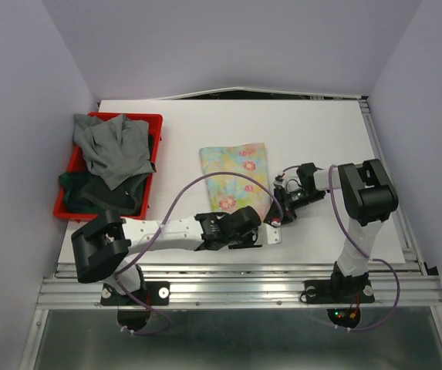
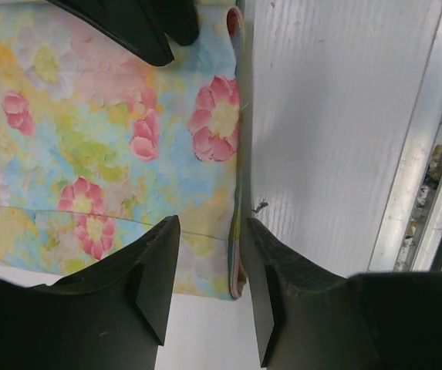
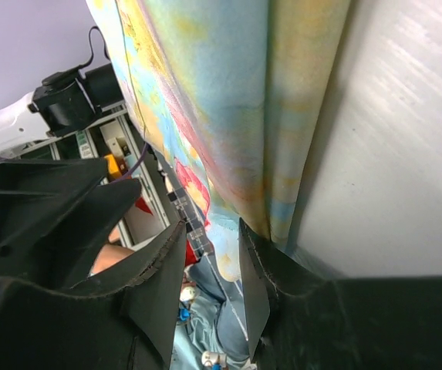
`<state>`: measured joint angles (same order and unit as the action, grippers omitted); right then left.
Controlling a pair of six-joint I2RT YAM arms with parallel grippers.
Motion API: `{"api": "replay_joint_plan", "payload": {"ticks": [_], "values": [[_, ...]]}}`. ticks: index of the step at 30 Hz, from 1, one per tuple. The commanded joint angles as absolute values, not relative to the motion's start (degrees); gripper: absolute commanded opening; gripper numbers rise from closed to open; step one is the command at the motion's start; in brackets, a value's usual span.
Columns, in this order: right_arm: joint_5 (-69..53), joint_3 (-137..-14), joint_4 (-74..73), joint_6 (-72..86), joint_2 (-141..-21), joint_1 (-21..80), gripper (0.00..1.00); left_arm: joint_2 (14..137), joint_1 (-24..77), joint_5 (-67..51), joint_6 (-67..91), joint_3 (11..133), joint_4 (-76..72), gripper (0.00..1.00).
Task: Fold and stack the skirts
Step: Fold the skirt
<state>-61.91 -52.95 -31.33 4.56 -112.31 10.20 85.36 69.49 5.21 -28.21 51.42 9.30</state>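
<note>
The pastel floral skirt (image 1: 236, 176) lies folded flat on the white table in the middle of the top view. My left gripper (image 1: 271, 233) is at its near right corner. In the left wrist view it (image 2: 209, 262) is open, its jaws either side of the skirt's folded right edge (image 2: 238, 231), not clamped. My right gripper (image 1: 284, 203) is at the skirt's right edge. In the right wrist view it (image 3: 209, 270) is open, with the skirt (image 3: 228, 92) just past its right fingertip (image 3: 255, 270). A grey skirt (image 1: 116, 150) and dark skirts (image 1: 89, 193) are heaped in the red bin.
The red bin (image 1: 70, 159) stands at the table's left side. Bare white table (image 1: 305, 131) lies behind and right of the floral skirt. The metal rail (image 1: 244, 270) runs along the near edge. The right gripper's fingers (image 2: 140, 23) show at the top of the left wrist view.
</note>
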Motion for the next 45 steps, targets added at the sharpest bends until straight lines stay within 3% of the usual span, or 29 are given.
{"api": "replay_joint_plan", "payload": {"ticks": [1,16,28,31,34,45], "values": [[-56.5,-52.9,-31.1,7.6,-112.8,10.5,0.4,88.7,70.7,12.0,-28.9,51.8,5.7,0.51],[-56.3,-52.5,-31.2,7.9,-112.9,10.5,0.39,97.1,72.5,13.8,-30.4,52.3,4.0,0.5],[-56.3,-52.1,-31.7,7.2,-113.0,10.5,0.36,101.8,71.5,9.7,-31.2,52.8,4.7,0.19],[-56.5,-52.4,-31.8,7.2,-112.2,10.5,0.36,102.0,69.8,4.3,-31.5,54.0,7.6,0.0],[-56.3,-53.5,-32.3,7.0,-111.4,10.5,0.36,101.3,68.6,0.9,-32.7,55.3,9.7,0.0],[-53.1,-79.6,-35.2,8.3,-107.7,9.9,0.62,95.3,68.5,-12.4,-31.9,60.4,21.5,0.0]]}}
